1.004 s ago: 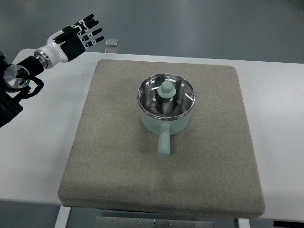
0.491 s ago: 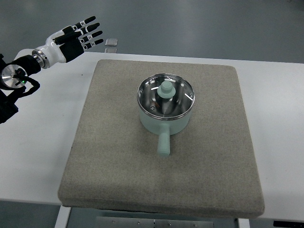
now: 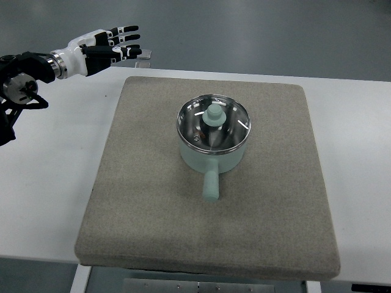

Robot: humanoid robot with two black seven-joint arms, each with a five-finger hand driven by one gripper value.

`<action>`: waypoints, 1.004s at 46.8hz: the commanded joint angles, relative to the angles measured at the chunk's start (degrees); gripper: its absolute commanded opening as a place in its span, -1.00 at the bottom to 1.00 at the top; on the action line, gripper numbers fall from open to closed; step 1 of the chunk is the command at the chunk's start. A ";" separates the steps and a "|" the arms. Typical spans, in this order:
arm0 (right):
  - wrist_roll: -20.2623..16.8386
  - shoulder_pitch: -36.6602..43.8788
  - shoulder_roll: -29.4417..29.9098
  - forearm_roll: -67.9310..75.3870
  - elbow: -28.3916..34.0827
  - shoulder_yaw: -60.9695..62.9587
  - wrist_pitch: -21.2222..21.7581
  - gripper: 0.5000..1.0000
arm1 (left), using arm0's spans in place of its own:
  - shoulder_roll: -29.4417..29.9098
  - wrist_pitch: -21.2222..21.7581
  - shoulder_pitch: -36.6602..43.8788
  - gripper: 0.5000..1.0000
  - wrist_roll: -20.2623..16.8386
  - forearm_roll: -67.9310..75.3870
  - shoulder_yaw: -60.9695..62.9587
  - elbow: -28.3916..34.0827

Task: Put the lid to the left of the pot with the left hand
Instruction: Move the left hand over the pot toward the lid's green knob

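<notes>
Lid (image 3: pixel 213 122) sits on pot (image 3: pixel 212 155); left hand (image 3: pixel 98 47) fingers (image 3: pixel 125 40) spread, empty.

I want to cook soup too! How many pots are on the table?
1. The mint-green pot sits in the middle of the gray mat, its glass lid on top and its handle pointing toward the near edge. Nothing here could hide another.
</notes>
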 commanded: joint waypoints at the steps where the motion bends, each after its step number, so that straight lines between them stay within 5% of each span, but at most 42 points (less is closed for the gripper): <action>1: 0.00 0.00 0.00 0.00 -0.01 0.04 0.00 0.69 | 1.35 0.00 -0.84 0.98 -0.04 6.27 -0.05 -3.18; 47: 0.00 0.00 0.00 0.00 0.07 0.04 0.00 0.69 | 6.01 0.09 -7.17 0.96 -3.38 56.73 0.56 -35.27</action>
